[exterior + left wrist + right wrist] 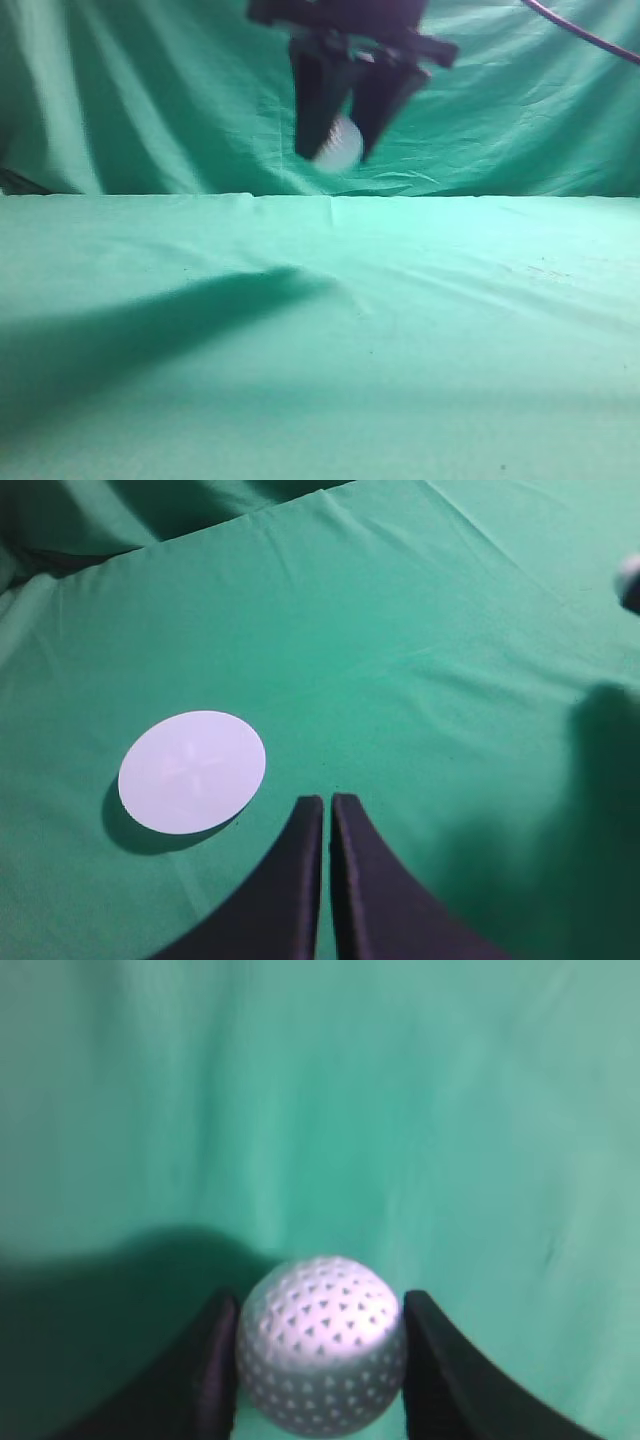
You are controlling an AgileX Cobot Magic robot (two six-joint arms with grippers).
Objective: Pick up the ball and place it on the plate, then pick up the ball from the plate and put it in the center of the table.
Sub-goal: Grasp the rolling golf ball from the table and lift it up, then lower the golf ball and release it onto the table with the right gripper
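Gripping dimpled white ball (322,1343), right hand (320,1360); no readable writing.

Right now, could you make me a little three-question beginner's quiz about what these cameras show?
1. True or false: the plate has the ball resting on it.
2. Which gripper holds the ball? A) the left gripper B) the right gripper C) neither
3. Fill in: in the exterior view the ball hangs ___ the green tablecloth, not on it.

Key:
1. False; the plate is bare.
2. B; its two dark fingers press the ball's sides, while the left gripper's fingers are closed on nothing.
3. above
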